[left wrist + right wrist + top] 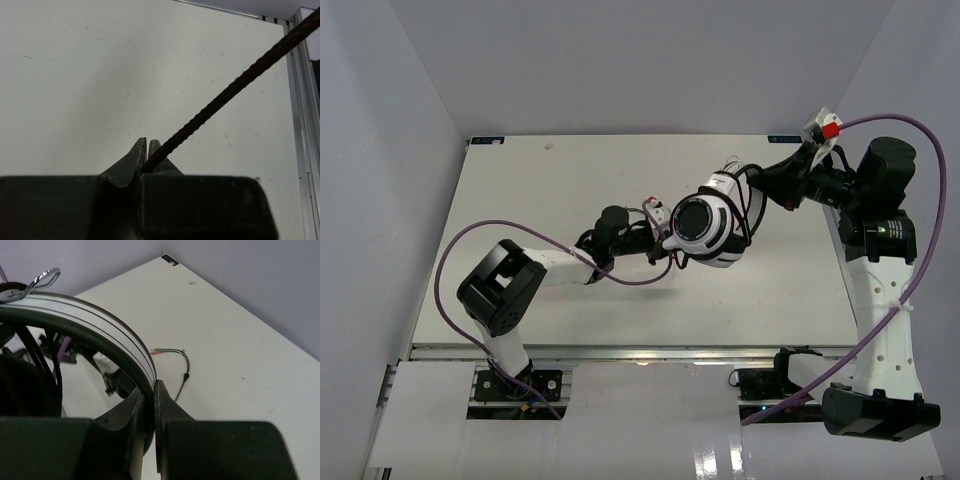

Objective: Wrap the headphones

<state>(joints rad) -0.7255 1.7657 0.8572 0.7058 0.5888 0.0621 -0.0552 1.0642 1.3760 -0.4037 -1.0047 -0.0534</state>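
The white headphones [708, 230] with black ear pads hang above the table, one ringed cup facing up. My right gripper [765, 188] is shut on their white headband [90, 322], its jaws [149, 387] closed on the band's edge. My left gripper [660, 238] sits just left of the cup. In the left wrist view it [148, 142] is shut on the thin black cable [225, 95], which runs taut up and to the right. The cable's red and green plugs [161, 351] lie over the table, near the left gripper in the top view [650, 201].
The white table [520, 200] has grey walls on three sides and a metal rail [620, 352] along its near edge. Thick purple robot cables loop from the left arm [450, 270] and over the right arm [930, 200].
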